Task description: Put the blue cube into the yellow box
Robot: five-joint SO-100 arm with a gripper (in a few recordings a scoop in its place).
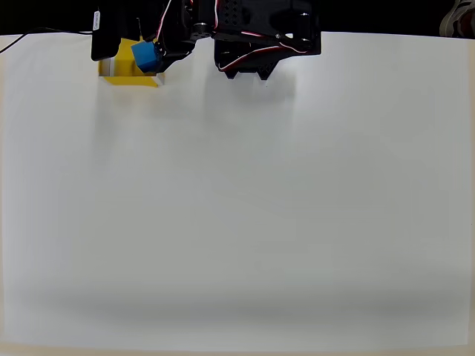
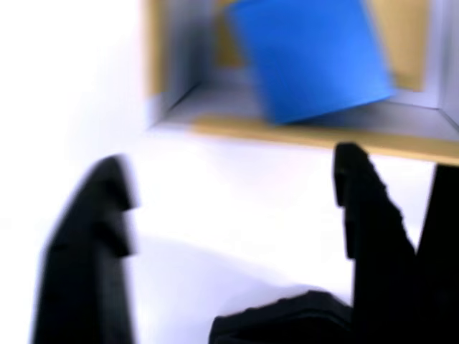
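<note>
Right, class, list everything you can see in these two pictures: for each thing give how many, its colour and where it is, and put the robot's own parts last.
blue cube: one, bright blue, tilted in the opening of the yellow box, free of the jaws.
yellow box: one, yellow with pale rim edges, at the table's far edge, top left of the overhead view, partly under the arm.
table: one, white, spread across the overhead view.
cable: one, dark, crossing the table's top left corner.
arm: one, black with red and white wires, along the top edge of the overhead view.
gripper: one, black; its jaws stand apart with nothing between them, just in front of the box.
</note>
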